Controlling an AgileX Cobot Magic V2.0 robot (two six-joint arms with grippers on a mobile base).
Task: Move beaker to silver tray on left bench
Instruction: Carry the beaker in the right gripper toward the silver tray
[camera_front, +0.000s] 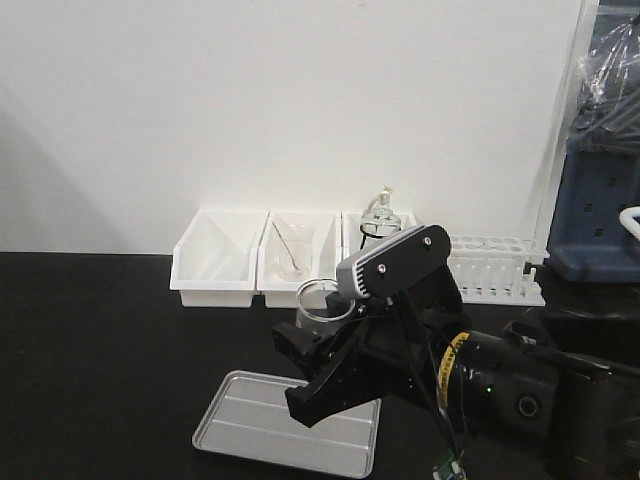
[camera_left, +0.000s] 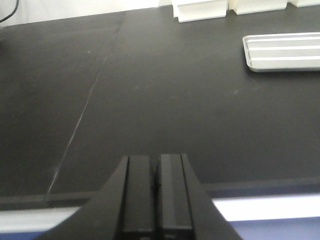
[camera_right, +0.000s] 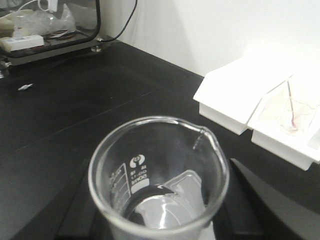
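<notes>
My right gripper is shut on the clear glass beaker and holds it upright above the far right part of the silver tray. In the right wrist view the beaker fills the foreground between the black jaws, its printed scale shows, and the tray shows through its bottom. My left gripper is shut and empty, low over the front edge of the black bench. The tray's corner lies to its far right.
White bins stand along the back wall. One holds a beaker with a pinkish rod, and another holds a flask. A white test-tube rack is at the back right, and blue equipment at the far right.
</notes>
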